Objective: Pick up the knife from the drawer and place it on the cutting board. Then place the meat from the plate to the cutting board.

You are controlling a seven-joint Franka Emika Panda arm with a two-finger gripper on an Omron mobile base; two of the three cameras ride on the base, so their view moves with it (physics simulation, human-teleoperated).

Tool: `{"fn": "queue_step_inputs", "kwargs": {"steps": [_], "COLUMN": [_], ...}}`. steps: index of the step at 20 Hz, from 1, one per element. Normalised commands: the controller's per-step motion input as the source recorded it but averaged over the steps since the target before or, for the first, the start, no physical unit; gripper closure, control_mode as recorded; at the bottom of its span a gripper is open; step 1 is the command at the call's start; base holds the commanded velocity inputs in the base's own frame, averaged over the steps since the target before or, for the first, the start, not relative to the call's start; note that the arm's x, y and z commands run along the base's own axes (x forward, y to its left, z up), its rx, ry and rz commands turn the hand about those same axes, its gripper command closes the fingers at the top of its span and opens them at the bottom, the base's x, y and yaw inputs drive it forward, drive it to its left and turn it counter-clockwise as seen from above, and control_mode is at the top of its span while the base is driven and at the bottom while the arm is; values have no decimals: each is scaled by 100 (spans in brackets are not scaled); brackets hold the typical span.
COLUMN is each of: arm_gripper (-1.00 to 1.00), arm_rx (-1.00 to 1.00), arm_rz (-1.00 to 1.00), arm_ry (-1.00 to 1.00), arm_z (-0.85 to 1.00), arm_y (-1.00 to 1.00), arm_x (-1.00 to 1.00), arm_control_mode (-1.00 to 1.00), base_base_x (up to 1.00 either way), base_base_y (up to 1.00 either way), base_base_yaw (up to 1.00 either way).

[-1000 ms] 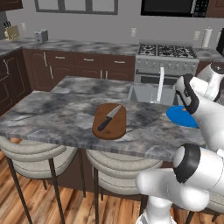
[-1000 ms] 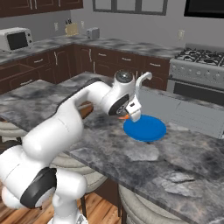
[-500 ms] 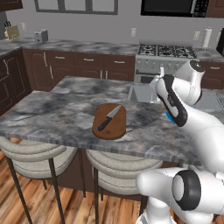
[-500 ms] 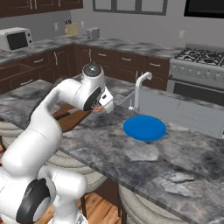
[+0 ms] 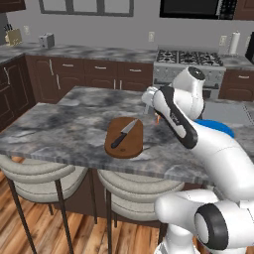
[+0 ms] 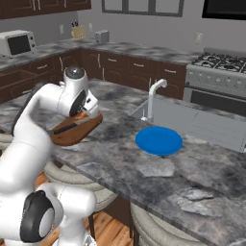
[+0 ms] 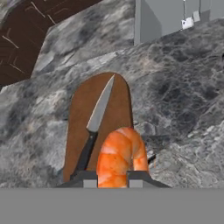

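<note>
Gripping meat (image 7: 120, 157) in hand view; bare plate (image 6: 159, 140) in right base view.

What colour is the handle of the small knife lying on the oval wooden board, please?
Black, on the small silver-bladed knife lying on the brown oval wooden board; the hand view shows it best.

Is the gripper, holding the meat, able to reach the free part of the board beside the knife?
Probably yes. The gripper, shut on the meat, hangs near the board; the knife lies along one side, and the bare wood beside it seems free.
</note>
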Motion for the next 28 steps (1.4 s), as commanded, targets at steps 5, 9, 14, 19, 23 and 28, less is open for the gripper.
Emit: {"fn": "queue_step_inputs", "kwargs": {"steps": [5, 9, 14, 19, 23, 28], "arm_gripper": [100, 100, 100, 100, 100, 100], "arm_rx": [-1, -7, -17, -13, -9, -5], "arm_rz": [15, 11, 9, 10, 11, 10], "arm_ry": [0, 2, 1, 0, 1, 2], "arm_z": [-21, -54, -50, -43, -56, -54], "arm_y": [100, 53, 10, 14, 23, 9], "arm_x": [1, 29, 19, 12, 30, 50], "arm_control_mode": [-100, -100, -100, -100, -100, -100], "base_base_x": [0, 0, 0, 0, 0, 0], "base_base_y": [0, 0, 0, 0, 0, 0], "base_base_yaw": [0, 0, 0, 0, 0, 0]}}
